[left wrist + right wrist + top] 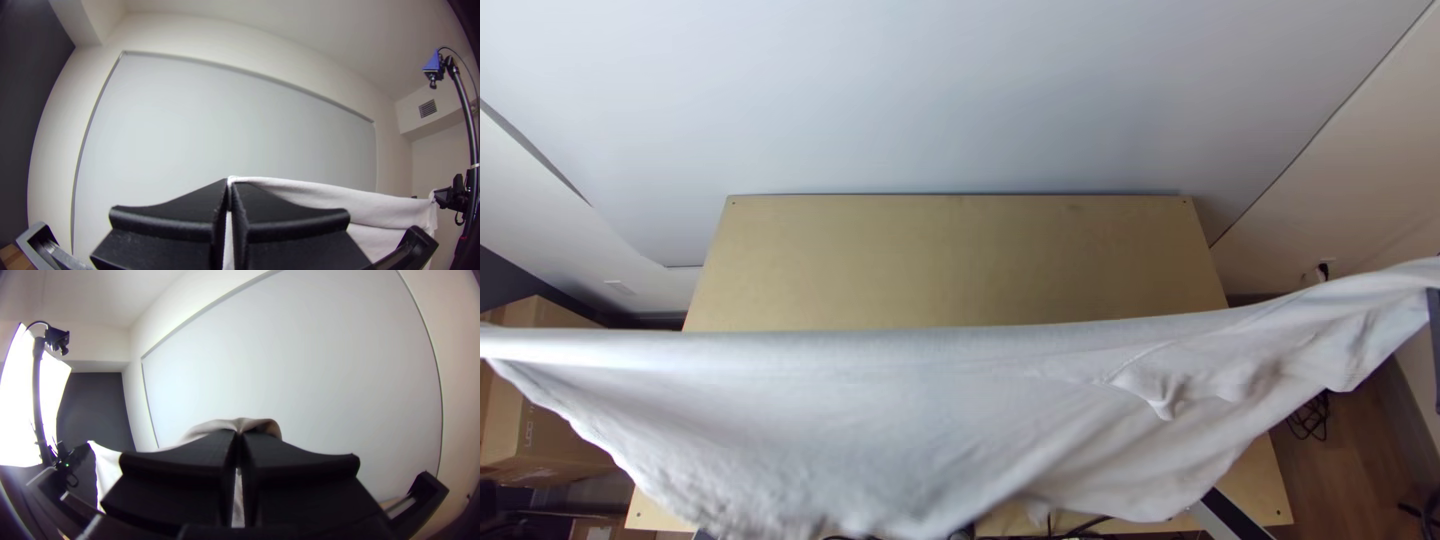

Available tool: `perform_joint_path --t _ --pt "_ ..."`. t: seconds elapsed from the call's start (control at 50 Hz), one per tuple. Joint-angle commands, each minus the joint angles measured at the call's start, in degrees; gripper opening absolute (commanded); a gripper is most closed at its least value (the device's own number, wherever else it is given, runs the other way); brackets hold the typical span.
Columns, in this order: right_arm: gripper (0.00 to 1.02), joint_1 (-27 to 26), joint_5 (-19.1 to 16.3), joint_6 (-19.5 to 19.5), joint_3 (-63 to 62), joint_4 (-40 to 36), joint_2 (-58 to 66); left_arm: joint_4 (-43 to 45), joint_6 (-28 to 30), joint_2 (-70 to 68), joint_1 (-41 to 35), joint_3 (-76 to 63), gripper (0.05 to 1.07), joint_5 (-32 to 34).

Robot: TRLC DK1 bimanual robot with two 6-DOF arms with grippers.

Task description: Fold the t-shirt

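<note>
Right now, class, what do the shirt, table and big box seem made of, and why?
Shirt: soft matte knit, probably cotton; it sags in creases. Table: smooth, low-sheen board, likely wood; flat tan top. Big box: dull, likely cardboard; brown panels.

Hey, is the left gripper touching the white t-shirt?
Touching. The left wrist view shows the left gripper shut on the t-shirt, a bit of cloth pinched between its tips and the rest running out from there.
</note>
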Motion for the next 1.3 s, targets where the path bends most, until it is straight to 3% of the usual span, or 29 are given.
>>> perform_joint_path --t 0.0,0.12,0.32,0.52,0.76,1.12,1.28 --pt "0.02 0.48 0.55 3.18 -3.01 -1.10 2.05 -2.76 -2.31 2.14 -0.74 -3.57 0.08 -0.95" --pt "0.02 1.19 0.55 3.18 -20.85 1.71 -2.60 -1.09 -2.05 -2.52 -2.41 -21.93 0.08 -1.13" --pt "0.02 2.68 0.55 3.53 -46.61 11.11 -6.21 8.75 -0.91 -8.50 -2.85 -53.93 0.08 1.51" --pt "0.02 2.07 0.02 3.44 -61.81 23.24 -0.58 22.72 -1.52 1.17 -3.11 -68.34 0.08 2.92" --pt "0.02 0.84 -0.42 4.85 -65.33 36.69 15.50 38.10 -0.11 20.77 -2.67 -69.48 0.08 3.09" --pt "0.02 -3.30 -1.65 1.15 -56.10 45.22 42.05 43.20 3.14 48.89 -2.41 -55.33 0.08 3.00" --pt "0.02 -6.46 -1.74 0.19 -48.54 45.48 53.30 43.11 3.49 58.65 -1.97 -47.69 0.08 3.00"
